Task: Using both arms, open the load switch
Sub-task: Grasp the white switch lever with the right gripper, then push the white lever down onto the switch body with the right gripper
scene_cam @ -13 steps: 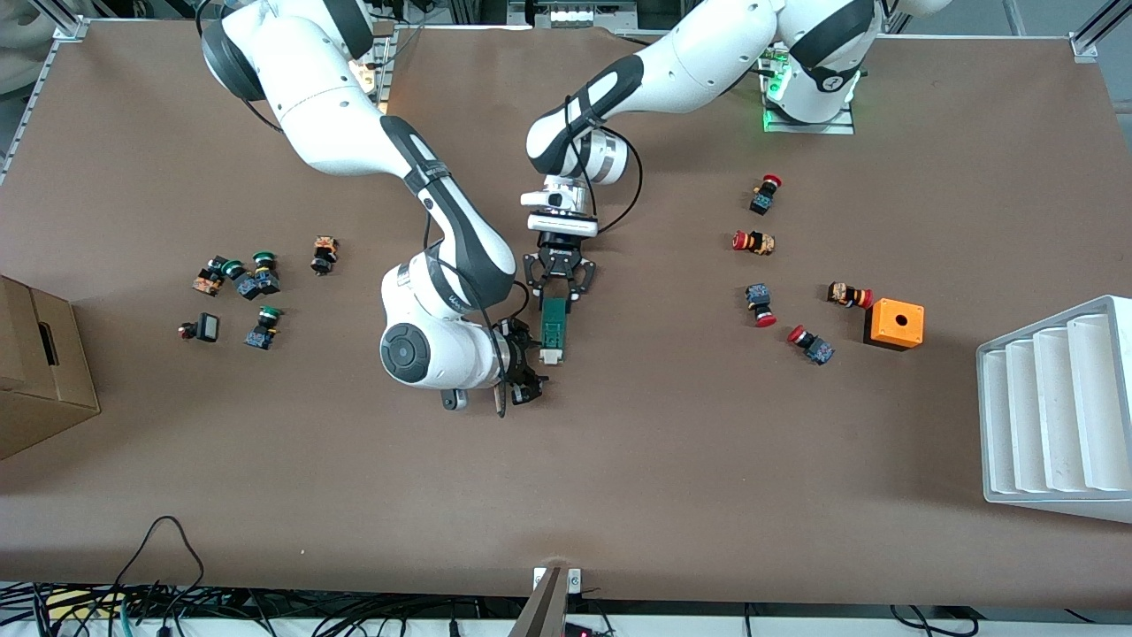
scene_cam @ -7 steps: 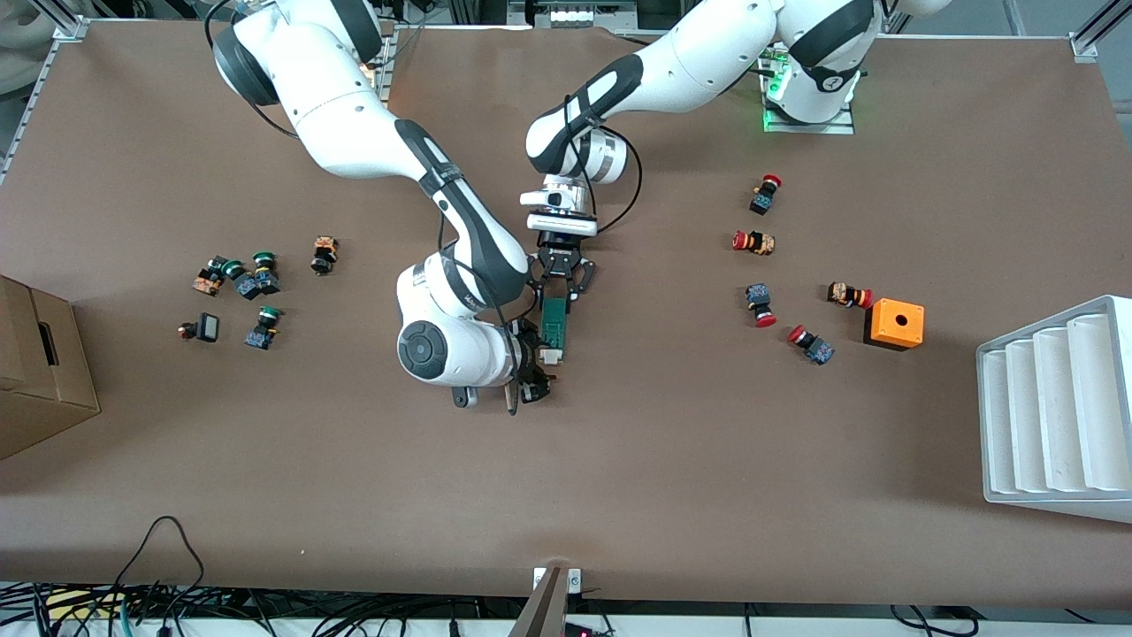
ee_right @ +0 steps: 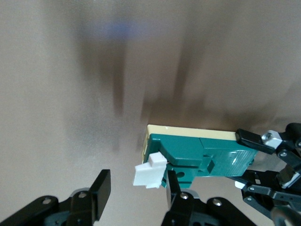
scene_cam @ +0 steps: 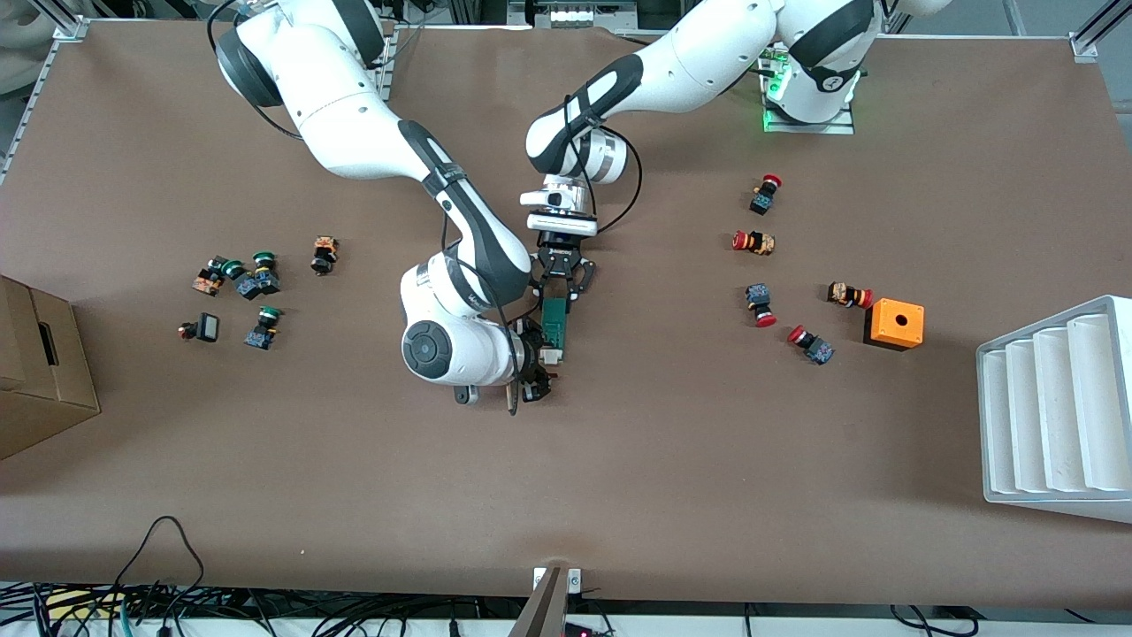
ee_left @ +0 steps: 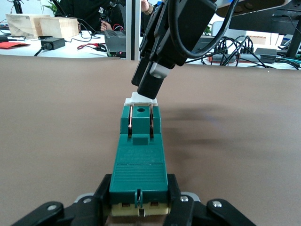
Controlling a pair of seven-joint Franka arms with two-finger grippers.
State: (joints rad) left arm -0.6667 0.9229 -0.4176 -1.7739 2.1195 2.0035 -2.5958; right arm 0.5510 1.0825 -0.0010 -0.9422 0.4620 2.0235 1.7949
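The dark-green load switch [scene_cam: 554, 329] is held up off the table, over mid-table, its white tab [scene_cam: 550, 356] at the end nearer the front camera. My left gripper [scene_cam: 557, 294] is shut on the switch's other end; in the left wrist view its fingers [ee_left: 106, 188] clamp both sides of the green body [ee_left: 139, 160]. My right gripper [scene_cam: 539, 364] reaches in from the right arm's end of the table, low at the tab end. In the right wrist view that gripper [ee_right: 137, 190] stands open around the white tab [ee_right: 149, 175], one finger [ee_right: 173, 188] close against the green body, the other apart from the tab.
Red-capped push buttons [scene_cam: 761, 303] and an orange box with a hole [scene_cam: 894, 323] lie toward the left arm's end. Green-capped buttons [scene_cam: 248, 281] lie toward the right arm's end, beside a cardboard box [scene_cam: 35, 372]. A white slotted rack [scene_cam: 1057, 407] stands at the left arm's table edge.
My right arm has slid toward the switch's tab end, bringing its fingers around the white tab and narrowing them. The left gripper and the switch have not moved.
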